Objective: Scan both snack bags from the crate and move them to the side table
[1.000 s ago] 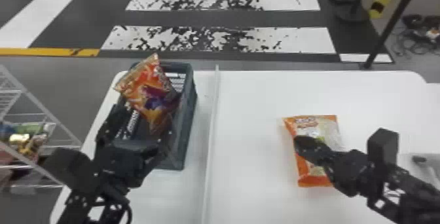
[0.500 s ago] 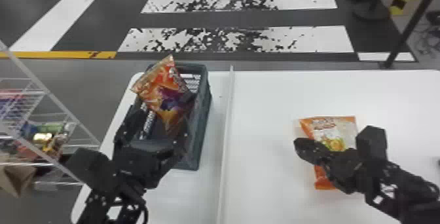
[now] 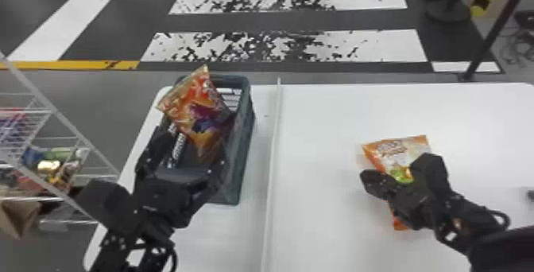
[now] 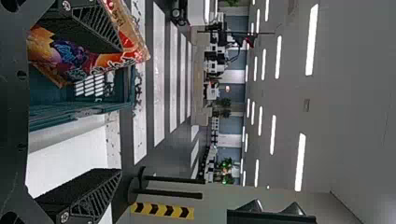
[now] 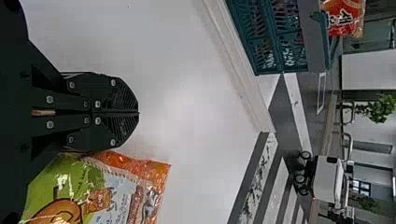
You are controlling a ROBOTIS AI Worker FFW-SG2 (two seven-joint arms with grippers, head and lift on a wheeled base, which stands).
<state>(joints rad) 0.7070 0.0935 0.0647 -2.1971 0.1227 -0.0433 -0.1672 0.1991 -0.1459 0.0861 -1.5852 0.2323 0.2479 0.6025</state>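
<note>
My left gripper (image 3: 186,152) stands open over the near part of the dark green crate (image 3: 245,144). An orange and purple snack bag (image 3: 196,110) leans up in the crate, its top above the rim. In the left wrist view, one finger of the left gripper (image 4: 121,112) overlaps this bag (image 4: 70,53); contact cannot be told. My right gripper (image 3: 367,177) hangs over the orange and white snack bag (image 3: 397,154) lying on the right-hand table. The right wrist view has the right gripper (image 5: 138,113) shut with nothing at its tips, beside this bag (image 5: 116,186).
A raised white edge (image 3: 274,164) runs between the crate's table and the white table (image 3: 322,132) on the right. To the left stands a wire rack (image 3: 59,116) with goods on its shelves. Behind the tables, a striped floor (image 3: 294,44) and barrier posts (image 3: 449,10).
The head view has swung left, so crate and bags sit farther right in it. Relative to the bag on the table, my right gripper has shifted slightly left. The left gripper stays over the crate.
</note>
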